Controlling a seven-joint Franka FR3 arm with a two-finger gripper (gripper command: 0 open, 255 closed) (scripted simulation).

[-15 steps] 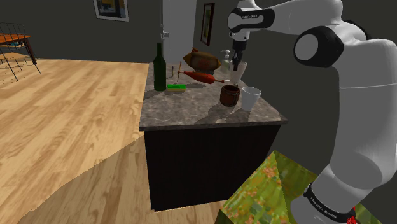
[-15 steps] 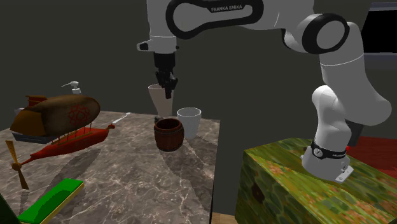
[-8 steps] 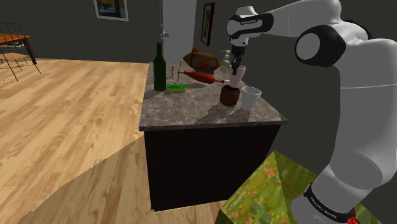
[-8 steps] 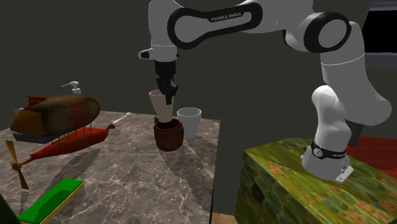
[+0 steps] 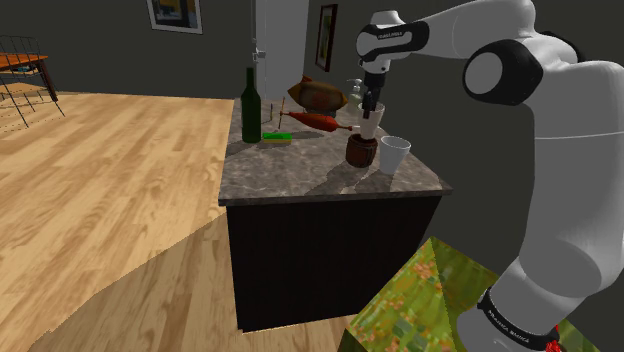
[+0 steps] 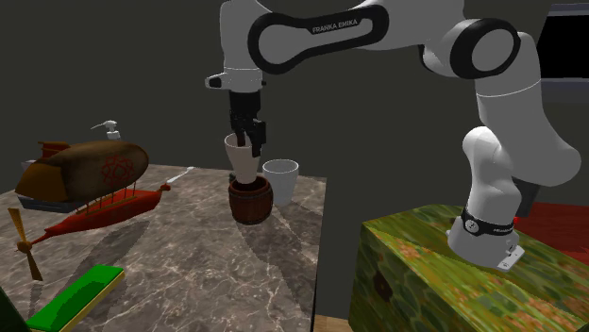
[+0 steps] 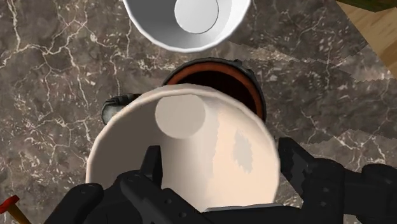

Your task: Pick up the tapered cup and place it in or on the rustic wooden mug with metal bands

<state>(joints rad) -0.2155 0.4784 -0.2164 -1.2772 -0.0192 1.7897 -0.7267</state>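
The pale tapered cup point(image 6: 242, 157) stands upright with its narrow base inside the brown wooden mug point(image 6: 250, 201) on the marble counter point(image 6: 189, 255). My gripper point(image 6: 251, 132) hangs at the cup's rim with its fingers apart, one inside the cup and one outside its wall. In the wrist view the cup point(image 7: 191, 146) covers most of the mug's dark rim point(image 7: 247, 86), and the gripper point(image 7: 222, 164) stands open across the cup's side. The shoulder view has the cup point(image 5: 370, 119) in the mug point(image 5: 361, 151) under the gripper point(image 5: 372, 101).
A white cup point(image 6: 280, 180) stands right beside the mug. A green bottle point(image 5: 251, 106), a red airship model point(image 6: 90, 189), a green block point(image 6: 75, 297) and a soap dispenser point(image 6: 110, 131) share the counter. The green patterned stand point(image 6: 444, 273) sits past the counter's edge.
The arm carried the tapered cup over and lowered it into the wooden mug. The fingers, shut on the cup's wall before, now stand apart.
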